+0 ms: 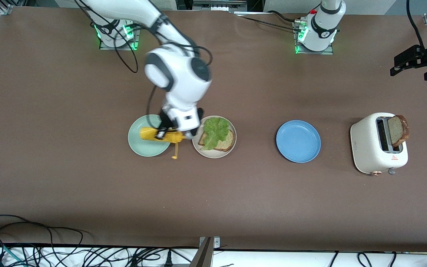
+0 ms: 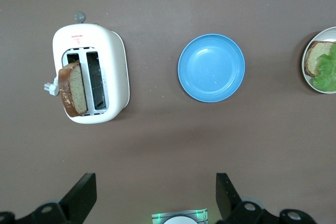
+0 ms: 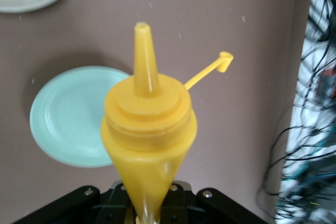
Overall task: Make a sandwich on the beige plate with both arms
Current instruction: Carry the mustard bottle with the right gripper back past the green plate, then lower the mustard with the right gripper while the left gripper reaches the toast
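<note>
A round, shallow, matte cream-beige plate (image 1: 231,146) sits on the brown counter (image 1: 87,185). Flat on it lies one square slice of brown wholegrain bread (image 1: 225,142) with darker crust, a ruffled green lettuce leaf (image 1: 214,130) draped over it, uncovered.

Toaster (image 1: 378,142) marking: you can see a small red triangle sign with a line of red print under it on the white top, near the lever end; the print cannot be read.
Same marking, left wrist view: red and illegible to you there too.
Other readable text: none.
</note>
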Motion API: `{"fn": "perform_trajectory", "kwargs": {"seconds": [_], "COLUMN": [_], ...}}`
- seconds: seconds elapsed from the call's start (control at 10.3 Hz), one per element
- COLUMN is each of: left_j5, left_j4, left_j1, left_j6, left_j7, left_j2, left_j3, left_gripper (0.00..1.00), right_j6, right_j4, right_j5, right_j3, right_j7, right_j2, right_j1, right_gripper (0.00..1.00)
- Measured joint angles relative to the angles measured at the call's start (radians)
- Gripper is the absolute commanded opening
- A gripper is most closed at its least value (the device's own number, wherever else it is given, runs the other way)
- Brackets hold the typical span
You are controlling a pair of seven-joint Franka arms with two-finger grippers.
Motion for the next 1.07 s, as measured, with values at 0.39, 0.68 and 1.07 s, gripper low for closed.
{"fn": "perform_trajectory", "kwargs": {"seconds": [0.39, 0.68, 1.07], "left_j5": [0.000, 0.011, 0.036], "left_j4": [-0.002, -0.006, -0.043], "left_j1": [0.012, 0.042, 0.176], "left_j6": [0.000, 0.002, 0.108], "left_j7": [0.001, 0.019, 0.184], "left_j2": [0.000, 0.001, 0.026], "left_j3": [0.003, 0.003, 0.007], "left_gripper": [1.00, 1.00, 1.00], "right_j6": [-0.006, 0.020, 0.077], "right_j4": [-0.128, -0.280, -0.469], "right_j5": [0.465, 0.705, 1.001], "right_j3": [-0.003, -0.061, -0.262], "right_j7": [-0.371, -0.705, -1.188], "right_j2": [-0.157, -0.214, -0.217], "right_j1": [-0.360, -0.497, -0.509], "right_gripper": [0.00, 0.00, 0.00]}}
